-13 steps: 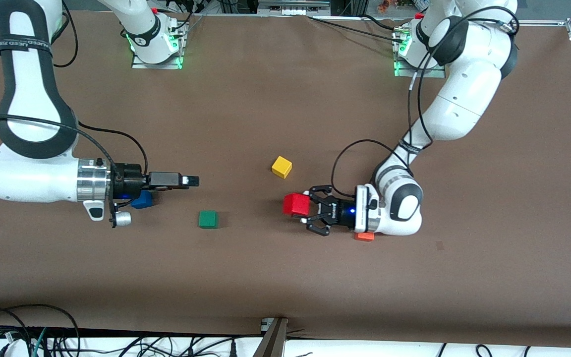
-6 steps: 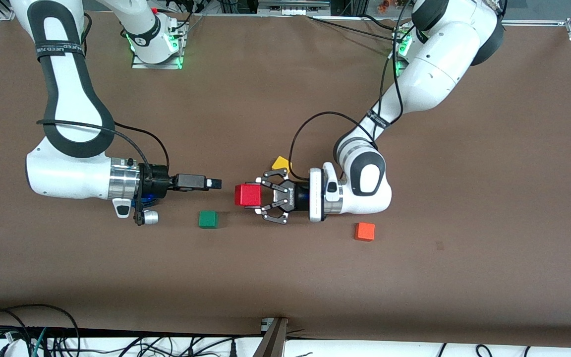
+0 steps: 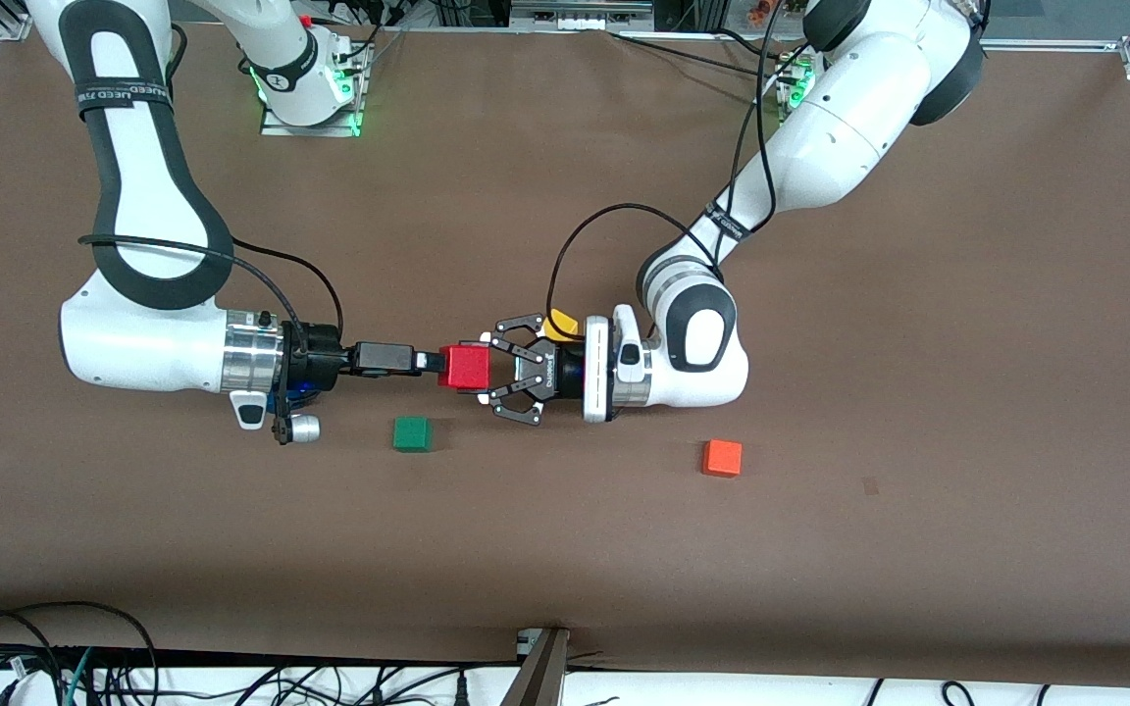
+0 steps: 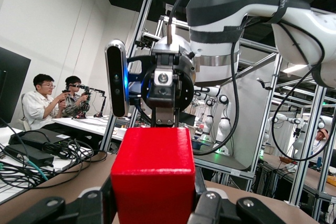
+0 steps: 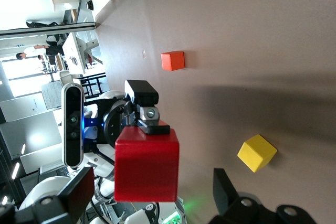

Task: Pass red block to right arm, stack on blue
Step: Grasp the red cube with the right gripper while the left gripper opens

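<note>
Both arms have closed in since a second ago: our left tool (image 3: 487, 370) has carried the red block (image 3: 464, 367) from beside the orange cube (image 3: 722, 458) toward the middle of the surface (image 3: 918, 549), and our right tool (image 3: 433, 362) has advanced to meet it. Now the block hangs in the air, above the surface a little farther from the front camera than the green cube (image 3: 412, 433), clamped in the left tool's claw-like fingers. Our right tool stands wide, its slim fingers reaching the block's free side. We judge the handover is in hand: next we need the right tool to close on the block before the left releases. As a cube it has no long axis; its faces sit square to both tools. Our blue cube (image 3: 302, 392) lies mostly hidden under the right wrist
</note>
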